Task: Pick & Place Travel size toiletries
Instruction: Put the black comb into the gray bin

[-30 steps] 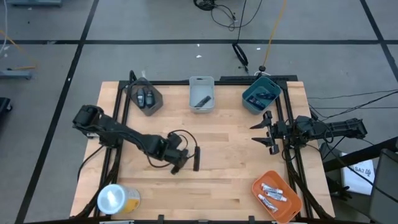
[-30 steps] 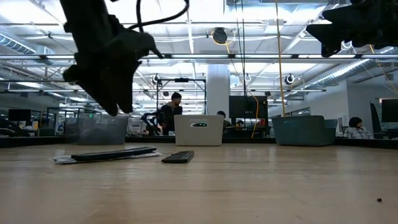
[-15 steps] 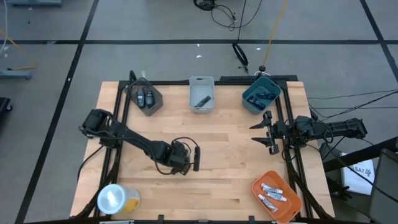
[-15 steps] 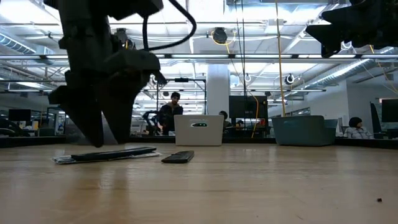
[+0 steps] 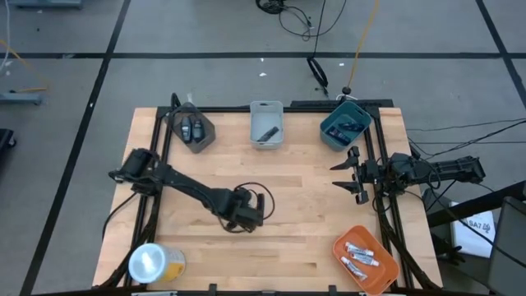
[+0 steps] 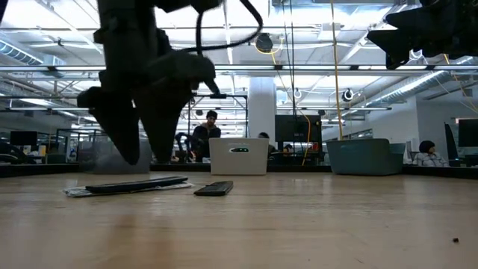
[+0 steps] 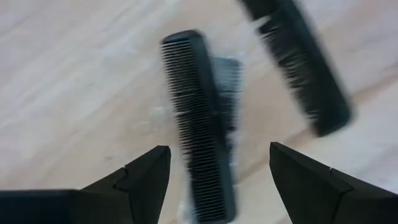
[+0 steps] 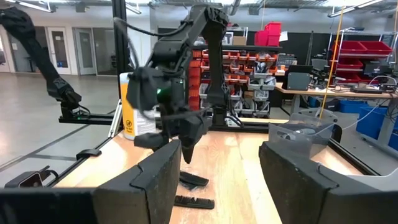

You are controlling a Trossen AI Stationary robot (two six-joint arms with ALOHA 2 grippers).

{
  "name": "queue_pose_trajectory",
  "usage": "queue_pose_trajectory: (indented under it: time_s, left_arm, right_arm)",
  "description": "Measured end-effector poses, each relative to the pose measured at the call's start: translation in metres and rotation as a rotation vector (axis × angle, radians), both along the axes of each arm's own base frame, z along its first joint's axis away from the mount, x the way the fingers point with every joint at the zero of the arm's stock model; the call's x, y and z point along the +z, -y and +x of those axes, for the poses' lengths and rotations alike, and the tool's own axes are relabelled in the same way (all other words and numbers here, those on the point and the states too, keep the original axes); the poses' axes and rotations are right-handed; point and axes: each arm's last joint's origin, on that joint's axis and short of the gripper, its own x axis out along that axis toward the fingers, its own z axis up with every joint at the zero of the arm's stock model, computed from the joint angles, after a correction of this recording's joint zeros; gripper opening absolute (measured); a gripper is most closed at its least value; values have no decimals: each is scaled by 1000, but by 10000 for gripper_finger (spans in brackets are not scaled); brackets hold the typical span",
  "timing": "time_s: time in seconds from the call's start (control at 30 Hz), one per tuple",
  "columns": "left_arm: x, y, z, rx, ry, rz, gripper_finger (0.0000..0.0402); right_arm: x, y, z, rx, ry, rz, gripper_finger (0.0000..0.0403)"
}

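While the left gripper [image 5: 251,215] hangs over the middle of the table [image 5: 304,238], its jaws stand apart with nothing between them. Seen from the left wrist, the fingers [image 7: 140,177] flank a black comb [image 7: 199,124] lying on the wood directly beneath the gap, not touching either finger. A second comb [image 7: 298,62] lies just beside the first, at an angle to it. From table height, the fingertips [image 6: 127,146] sit slightly above the boards, with a comb [image 6: 134,184] on a clear wrapper and another comb [image 6: 215,188] flat on the surface close by. The right gripper [image 5: 355,174] waits near the table's right edge, raised, jaws apart and holding nothing. Along the far edge stand three bins: a grey bin [image 5: 205,134] containing two dark oval pieces [image 5: 192,129], a white bin [image 5: 265,108] containing one dark stick [image 5: 267,133], and a teal bin [image 5: 329,135] containing dark packets [image 5: 348,125]. An orange tray [image 5: 348,268] at the near right corner contains silvery tubes [image 5: 362,253]. A white-and-yellow canister [image 5: 153,263] stands at the near left corner, well apart from both grippers.
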Motion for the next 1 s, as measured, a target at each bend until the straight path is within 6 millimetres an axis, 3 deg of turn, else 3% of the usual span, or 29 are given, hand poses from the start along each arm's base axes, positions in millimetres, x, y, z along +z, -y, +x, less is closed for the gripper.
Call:
queue_pose_trajectory:
  time_s: [0.13, 0.3, 1.0]
  left_arm:
    - [-9, 0, 12, -4, -125, 32, 271]
    - [-15, 0, 21, -34, -127, 34, 271]
    - [-29, -7, 13, 4, -149, 19, 271]
  right_arm:
    - [0, 0, 0, 2, 0, 0, 210]
    - [0, 0, 0, 3, 0, 0, 210]
    - [0, 0, 0, 4, -5, 0, 210]
